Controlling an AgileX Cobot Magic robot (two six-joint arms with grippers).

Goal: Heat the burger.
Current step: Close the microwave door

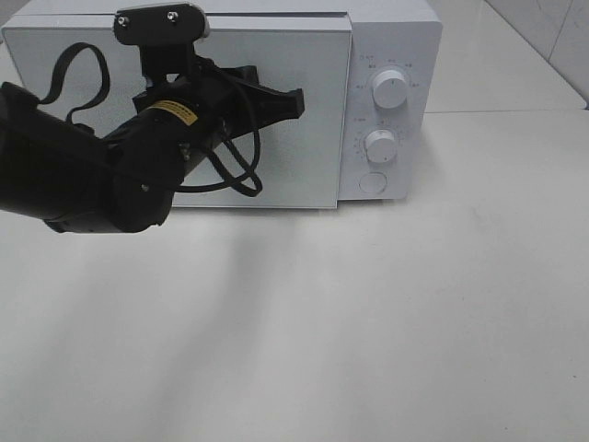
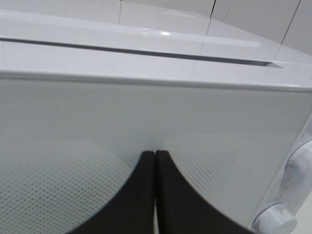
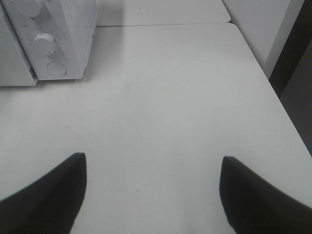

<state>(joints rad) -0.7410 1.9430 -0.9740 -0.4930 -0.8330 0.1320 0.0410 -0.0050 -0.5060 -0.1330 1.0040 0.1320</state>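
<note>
The burger is hidden; no view shows it. A white microwave (image 1: 391, 37) stands at the back of the table with its door (image 1: 294, 157) slightly ajar. My left gripper (image 1: 299, 101) is shut, its two black fingers pressed together with nothing between them. Its tips sit at or right against the door's right part, near the control panel. The left wrist view shows the shut left gripper (image 2: 155, 153) against the dotted door window (image 2: 73, 146). My right gripper (image 3: 152, 158) is open and holds nothing, hovering over the white table (image 3: 161, 97) to the right of the microwave (image 3: 73, 29).
The control panel carries an upper knob (image 1: 390, 90), a lower knob (image 1: 379, 145) and a round button (image 1: 372, 181). The left arm's black cable (image 1: 241, 170) loops in front of the door. The table's right edge (image 3: 273, 87) drops off beside a dark gap.
</note>
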